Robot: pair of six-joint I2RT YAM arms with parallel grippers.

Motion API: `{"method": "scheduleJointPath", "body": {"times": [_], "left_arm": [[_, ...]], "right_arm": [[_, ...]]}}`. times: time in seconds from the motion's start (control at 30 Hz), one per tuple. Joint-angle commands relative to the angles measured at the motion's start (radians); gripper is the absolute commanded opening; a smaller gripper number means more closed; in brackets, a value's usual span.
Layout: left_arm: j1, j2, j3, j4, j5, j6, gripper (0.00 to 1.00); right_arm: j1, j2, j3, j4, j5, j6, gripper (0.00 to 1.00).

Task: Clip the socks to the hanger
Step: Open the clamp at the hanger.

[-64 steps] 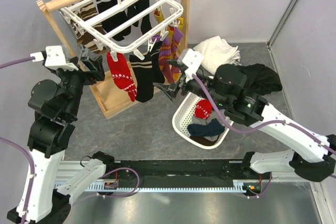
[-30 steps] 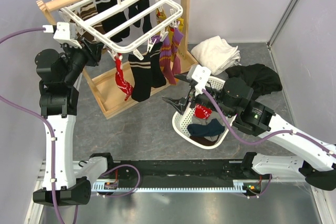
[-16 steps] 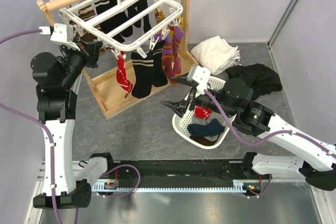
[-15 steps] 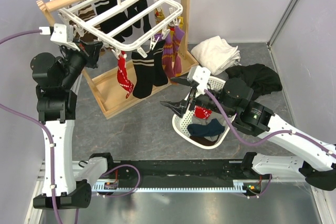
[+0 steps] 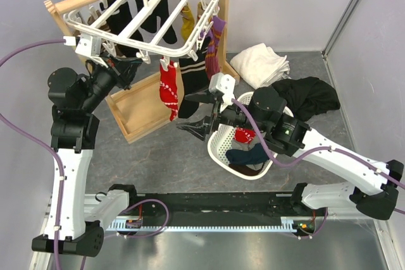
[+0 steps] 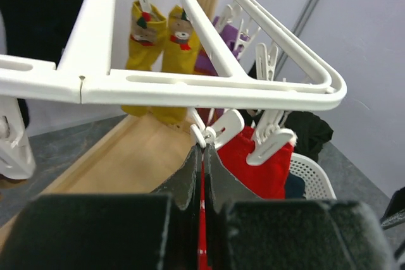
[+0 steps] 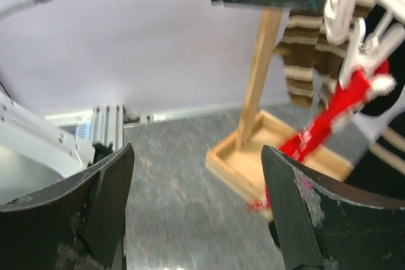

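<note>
Scene at the hanger (image 6: 190, 86), read from left to right. At the hanger's left front corner, just under the frame, the left gripper (image 6: 202, 172) is seen with its fingers pressed together, the tips just below a dangling peg (image 6: 215, 132). A thin red line shows between the fingers, and whether cloth is nipped there cannot be told. Just right of this, a red sock (image 5: 168, 93) is hung by a peg from the hanger's front edge. Further right under the same edge, a dark grey sock with striped cuff (image 5: 188, 85) is hung. Below the hanger's right corner, and apart from it, the right gripper (image 5: 199, 113) is held with its fingers spread wide and nothing between them. Below and to the right of the hanger, a white lattice basket (image 5: 218, 148) is found, with a red item (image 5: 243, 134) and a dark item (image 5: 248, 155) inside. The red item is judged to be a sock not yet clipped.

Handling: the socks are judged light, soft and limp, so sagging and folding are to be expected when they are lifted. Hold is best taken at the cuff edge, where a short doubled hem can be presented to a peg. The hanger is judged light and free to swing, and the pegs to sway. Steadying of the frame is likely to be needed while a peg is squeezed open.
</note>
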Motion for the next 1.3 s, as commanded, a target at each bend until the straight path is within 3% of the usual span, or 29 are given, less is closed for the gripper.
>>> {"method": "scheduleJointPath", "body": {"times": [0.0, 0.23, 0.6, 0.8, 1.03, 1.13, 1.27], "left_arm": [[-0.038, -0.029, -0.004, 0.014, -0.003, -0.081, 0.02], [-0.047, -0.017, 0.015, -0.01, -0.041, -0.17, 0.02], [-0.05, -0.028, 0.032, -0.029, -0.134, -0.19, 0.02], [-0.05, -0.032, 0.038, -0.055, -0.185, -0.138, 0.23], [-0.05, -0.017, 0.048, -0.052, -0.222, -0.093, 0.57], [-0.052, -0.008, 0.051, -0.035, -0.257, -0.064, 0.65], [-0.053, 0.0, 0.059, -0.023, -0.302, -0.032, 0.65]], "right_arm": [[0.003, 0.05, 0.079, 0.144, -0.059, 0.015, 0.89], [0.003, 0.178, 0.165, 0.279, -0.035, -0.072, 0.89], [0.001, 0.383, 0.309, 0.316, 0.026, -0.159, 0.87], [-0.011, 0.436, 0.328, 0.302, 0.069, -0.187, 0.87], [-0.023, 0.439, 0.317, 0.302, 0.137, -0.213, 0.87], [-0.025, 0.437, 0.308, 0.308, 0.154, -0.219, 0.88], [-0.031, 0.437, 0.301, 0.309, 0.171, -0.224, 0.89]]}}
